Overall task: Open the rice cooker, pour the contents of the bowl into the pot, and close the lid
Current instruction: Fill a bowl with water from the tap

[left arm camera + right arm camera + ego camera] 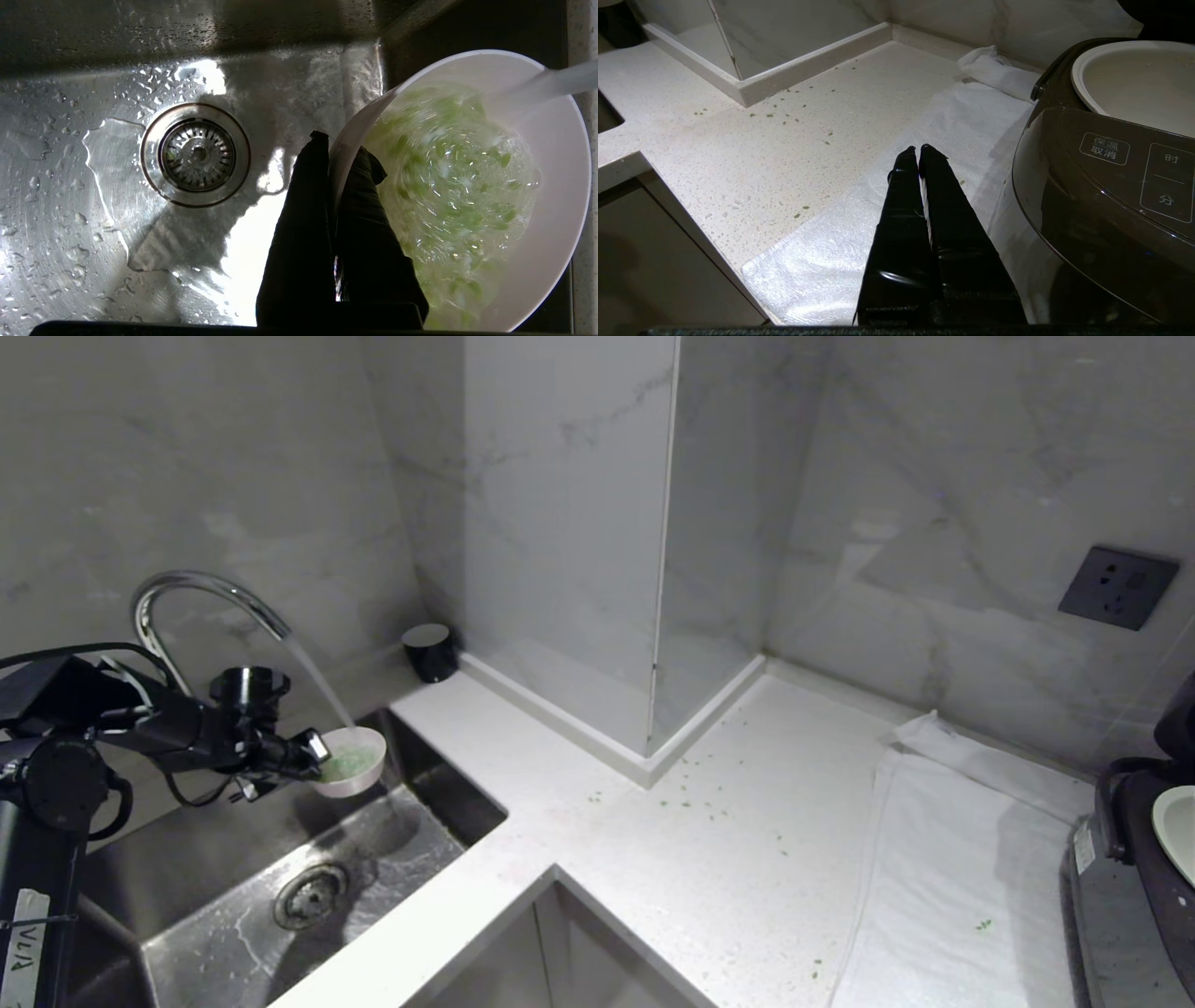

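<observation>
Currently the left gripper is clamped on the rim of the bowl, one finger outside the wall and the other inside, jaws closed onto the thin edge. The bowl hangs over the sink, held roughly level beyond the fingertips, with the drain below and off to the side of the jaws. A stream of water from the faucet falls into the bowl on the side far from the jaws. The contents, small green pieces, swirl in the water just ahead of the inner finger.

The right gripper is empty, jaws pressed together, hovering above a white towel on the counter. The rice cooker stands just beside these jaws, on the towel, with its pot exposed and uncovered; the lid cannot be made out clearly. Stray green bits lie scattered on the counter ahead of the right jaws.
</observation>
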Motion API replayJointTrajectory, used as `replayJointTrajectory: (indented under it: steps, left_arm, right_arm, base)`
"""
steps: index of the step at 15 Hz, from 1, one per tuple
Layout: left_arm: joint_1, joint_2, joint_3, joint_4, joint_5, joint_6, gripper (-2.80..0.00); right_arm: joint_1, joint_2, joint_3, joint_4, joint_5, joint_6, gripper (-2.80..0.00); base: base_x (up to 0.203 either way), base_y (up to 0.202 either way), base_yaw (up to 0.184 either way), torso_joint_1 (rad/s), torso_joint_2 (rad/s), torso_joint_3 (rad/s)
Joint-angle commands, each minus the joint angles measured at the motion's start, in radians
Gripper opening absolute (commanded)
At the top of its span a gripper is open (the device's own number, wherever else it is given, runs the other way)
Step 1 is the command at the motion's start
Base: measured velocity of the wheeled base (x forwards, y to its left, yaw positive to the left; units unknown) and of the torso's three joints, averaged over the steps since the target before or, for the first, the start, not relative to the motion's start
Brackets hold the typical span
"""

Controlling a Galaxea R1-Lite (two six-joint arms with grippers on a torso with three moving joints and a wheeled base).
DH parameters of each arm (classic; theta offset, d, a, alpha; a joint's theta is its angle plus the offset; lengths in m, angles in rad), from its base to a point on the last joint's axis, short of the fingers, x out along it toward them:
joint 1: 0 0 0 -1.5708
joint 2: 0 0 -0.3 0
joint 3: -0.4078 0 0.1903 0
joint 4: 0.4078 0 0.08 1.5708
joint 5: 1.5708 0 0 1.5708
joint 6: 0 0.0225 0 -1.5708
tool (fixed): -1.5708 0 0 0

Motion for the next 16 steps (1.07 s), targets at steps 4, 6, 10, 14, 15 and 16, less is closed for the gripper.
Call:
replayJointTrajectory:
  steps: [4, 6, 10, 14, 15, 16]
  left_arm:
    - [0.001, 0.002, -0.001, -0.001, 0.001, -0.003, -2.8]
    - [0.0, -0.002, 0.01, 0.001, 0.001, -0.003, -2.8]
    - [-0.025, -0.048, 0.101, 0.014, -0.008, -0.004, -2.8]
    - [-0.073, -0.108, 0.198, 0.014, -0.016, -0.006, -2.8]
    - [-0.089, -0.124, 0.214, 0.014, -0.023, -0.013, -2.8]
    - [-0.107, -0.135, 0.222, 0.015, -0.033, -0.024, -2.8]
  right_arm:
    - [0.0, 0.0, 0.0, 0.0, 0.0, -0.002, -2.8]
    - [0.0, 0.0, 0.0, 0.0, 0.0, 0.0, -2.8]
    - [0.0, 0.0, 0.0, 0.0, 0.0, 0.0, -2.8]
    - [0.0, 0.0, 0.0, 0.0, 0.0, -0.001, -2.8]
    - [0.0, 0.0, 0.0, 0.0, 0.0, 0.0, -2.8]
    - [0.0, 0.0, 0.0, 0.0, 0.0, 0.0, -2.8]
  base:
    - [0.0, 0.0, 0.0, 0.0, 0.0, 0.0]
    - [0.0, 0.0, 0.0, 0.0, 0.0, 0.0]
    - [0.0, 0.0, 0.0, 0.0, 0.0, 0.0]
    - [0.0, 0.0, 0.0, 0.0, 0.0, 0.0]
    - [0.0, 0.0, 0.0, 0.0, 0.0, 0.0]
    - [0.0, 0.0, 0.0, 0.0, 0.0, 0.0]
